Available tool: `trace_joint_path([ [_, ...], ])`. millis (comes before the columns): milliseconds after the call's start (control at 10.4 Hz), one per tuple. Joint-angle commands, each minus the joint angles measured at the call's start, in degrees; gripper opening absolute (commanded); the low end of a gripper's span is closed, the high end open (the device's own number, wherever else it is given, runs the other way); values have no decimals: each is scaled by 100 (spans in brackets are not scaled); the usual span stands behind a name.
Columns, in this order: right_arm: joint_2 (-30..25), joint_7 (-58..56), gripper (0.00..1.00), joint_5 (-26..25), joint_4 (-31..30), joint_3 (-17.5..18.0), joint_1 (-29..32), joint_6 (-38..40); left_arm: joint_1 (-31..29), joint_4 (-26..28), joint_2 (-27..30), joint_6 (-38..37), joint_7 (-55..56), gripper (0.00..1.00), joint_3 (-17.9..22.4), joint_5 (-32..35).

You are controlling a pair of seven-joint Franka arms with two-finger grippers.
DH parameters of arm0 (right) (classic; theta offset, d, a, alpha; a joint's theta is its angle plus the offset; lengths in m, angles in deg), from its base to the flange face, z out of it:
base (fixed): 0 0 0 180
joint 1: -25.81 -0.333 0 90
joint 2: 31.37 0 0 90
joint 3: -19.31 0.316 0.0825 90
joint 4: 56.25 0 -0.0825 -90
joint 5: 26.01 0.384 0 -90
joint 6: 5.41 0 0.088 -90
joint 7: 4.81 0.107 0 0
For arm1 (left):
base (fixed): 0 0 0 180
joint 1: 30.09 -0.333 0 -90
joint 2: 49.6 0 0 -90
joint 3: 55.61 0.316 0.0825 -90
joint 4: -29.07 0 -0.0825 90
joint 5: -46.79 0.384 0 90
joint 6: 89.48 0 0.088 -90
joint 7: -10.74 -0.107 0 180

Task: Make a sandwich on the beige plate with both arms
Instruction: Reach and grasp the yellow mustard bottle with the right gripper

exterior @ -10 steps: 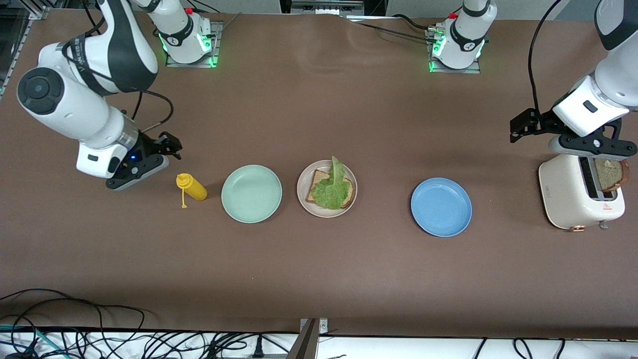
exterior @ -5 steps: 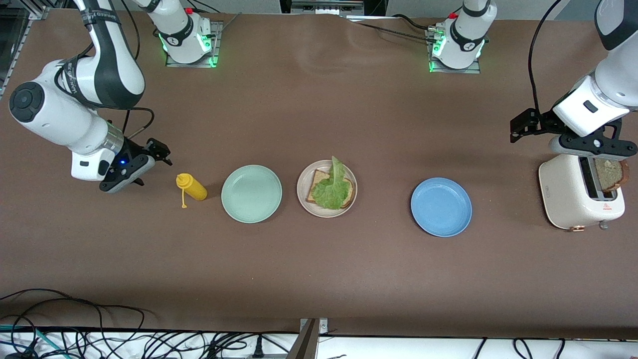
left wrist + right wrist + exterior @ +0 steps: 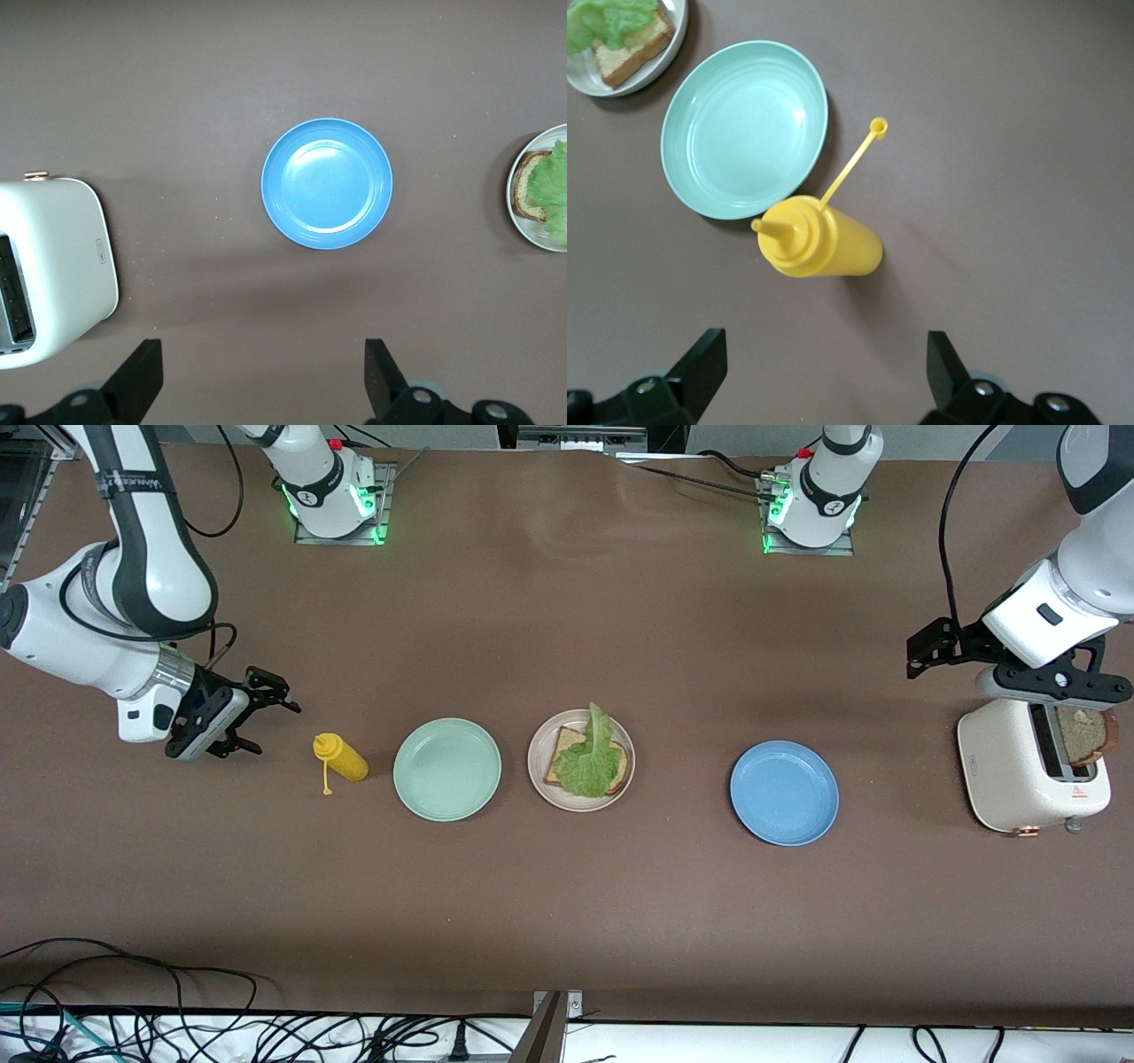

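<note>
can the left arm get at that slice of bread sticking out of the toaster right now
Probably yes: the left gripper hangs open high up beside the toaster, where the bread slice stands up from the slot with nothing covering it.

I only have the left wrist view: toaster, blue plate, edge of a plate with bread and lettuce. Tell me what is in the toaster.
Observer: A bread slice stands in the toaster slot, and the open left gripper is off to the side of it.
Operator: Report the right gripper.
Observer: The right gripper is open, over the table beside a yellow squeeze bottle at the right arm's end.
Operator: Name anything else I'm missing.
Observer: A mint-green plate sits between that bottle and the beige plate.
Operator: Say how the sandwich stands.
Observer: One bread slice with lettuce on it; no top slice yet.
</note>
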Motion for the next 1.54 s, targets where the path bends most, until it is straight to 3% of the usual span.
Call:
trace_joint_path([
  [0,344,-1083,100,756,-44,-93,24,-89,-1,-71,10,-100,47,100,-10,119],
  [384,915,-2341,100,1662,-9,-128,32,-89,7,-79,10,-100,56,100,-10,102],
  [865,1434,-3300,100,2445,237,-129,32,-80,16,-79,10,-100,82,100,-10,84],
  [1441,1655,-3346,100,2692,387,-85,15,-63,25,-79,10,-100,91,100,-10,84],
])
